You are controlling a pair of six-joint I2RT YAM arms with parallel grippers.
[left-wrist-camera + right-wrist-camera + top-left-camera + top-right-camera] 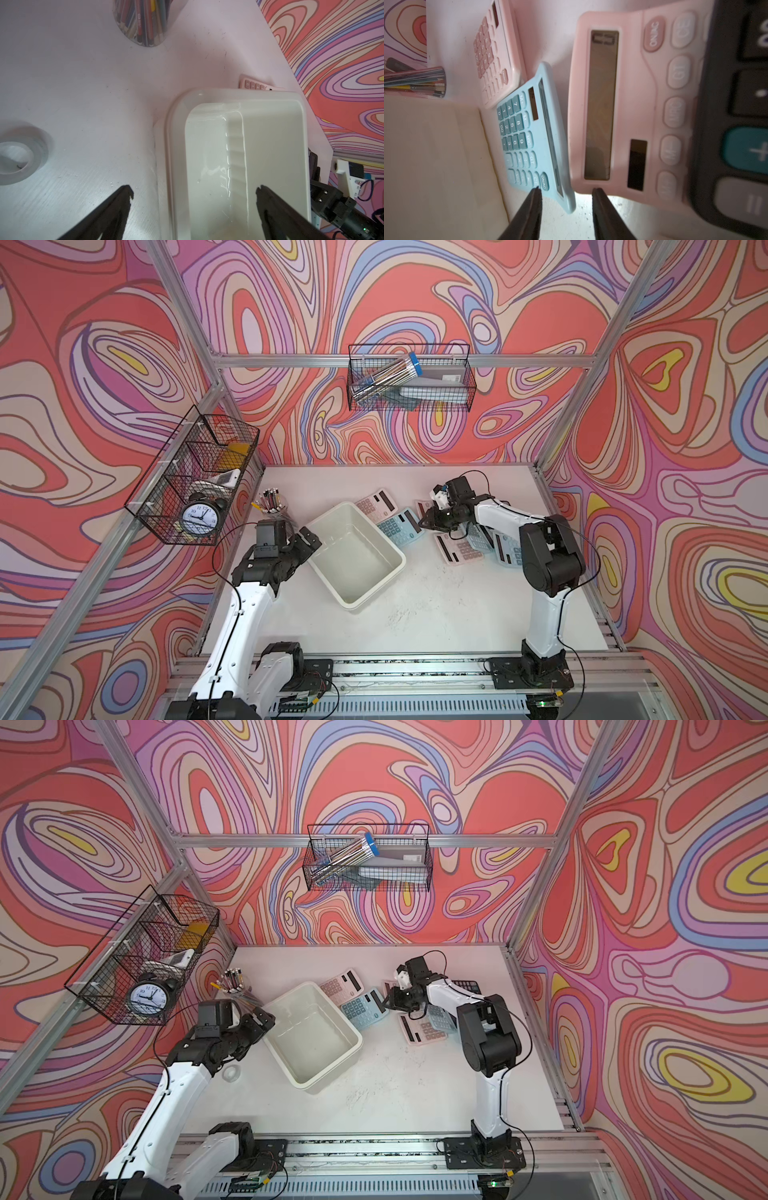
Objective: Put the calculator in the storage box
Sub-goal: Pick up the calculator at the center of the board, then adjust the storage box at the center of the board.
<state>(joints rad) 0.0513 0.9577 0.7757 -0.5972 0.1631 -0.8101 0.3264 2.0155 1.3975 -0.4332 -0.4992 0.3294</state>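
My right end effector (565, 190), half-open and empty, straddles a corner of the blue calculator (527, 133), which lies just beside the storage box (436, 155). My left end effector (194, 189) gapes empty astride that box's rim.

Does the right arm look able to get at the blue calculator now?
Likely yes: the right gripper, jaws open, straddles the blue calculator at its display edge, with nothing over it. A pink calculator lies close beside one finger and might crowd the grip.
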